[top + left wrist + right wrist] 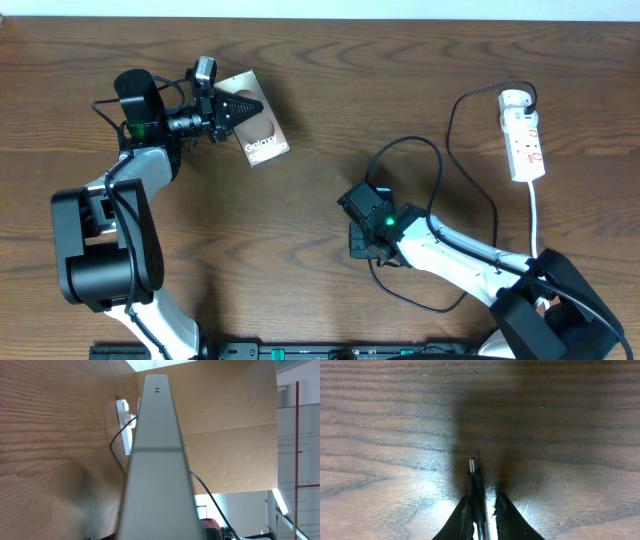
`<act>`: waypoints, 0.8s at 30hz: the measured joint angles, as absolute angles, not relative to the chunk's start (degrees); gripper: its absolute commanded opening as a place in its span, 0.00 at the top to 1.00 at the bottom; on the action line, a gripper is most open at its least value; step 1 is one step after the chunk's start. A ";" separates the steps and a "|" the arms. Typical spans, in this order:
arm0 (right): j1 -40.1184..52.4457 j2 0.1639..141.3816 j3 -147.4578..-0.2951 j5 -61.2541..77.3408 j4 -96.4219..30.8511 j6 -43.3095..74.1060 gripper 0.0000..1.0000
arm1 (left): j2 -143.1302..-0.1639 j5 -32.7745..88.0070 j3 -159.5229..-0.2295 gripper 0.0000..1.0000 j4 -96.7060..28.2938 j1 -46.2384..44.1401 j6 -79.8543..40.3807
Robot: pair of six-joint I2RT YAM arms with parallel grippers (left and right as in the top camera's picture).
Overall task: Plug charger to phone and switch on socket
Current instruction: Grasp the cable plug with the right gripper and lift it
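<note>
The left pincer was clamped on the left long side of the phone above the wooden counter, left of the middle. The phone's "Galaxy" lettering faced up. From the left wrist, the phone showed edge-on as a long grey slab, with the power strip beyond it.

Near the middle of the counter, the right pincer pointed downward, its fingers closing on the charger just behind the plug tip, which jutted out above the wood. The black cable looped away to the round white adapter, seated at the far end of the power strip on the right.
</note>
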State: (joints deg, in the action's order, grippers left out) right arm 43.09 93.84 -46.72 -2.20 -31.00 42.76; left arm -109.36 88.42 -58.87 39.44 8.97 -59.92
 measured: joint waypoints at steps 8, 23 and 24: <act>43.09 93.91 -46.72 -2.17 -30.98 42.78 0.99 | -109.36 88.42 -58.87 0.93 39.44 8.97 -59.86; 43.09 94.19 -48.21 -1.63 -34.44 42.24 0.99 | -109.36 88.42 -58.87 0.93 39.44 8.97 -59.72; 43.09 94.30 -48.97 -1.28 -35.20 41.91 0.99 | -109.36 88.42 -58.87 0.93 39.44 8.97 -59.70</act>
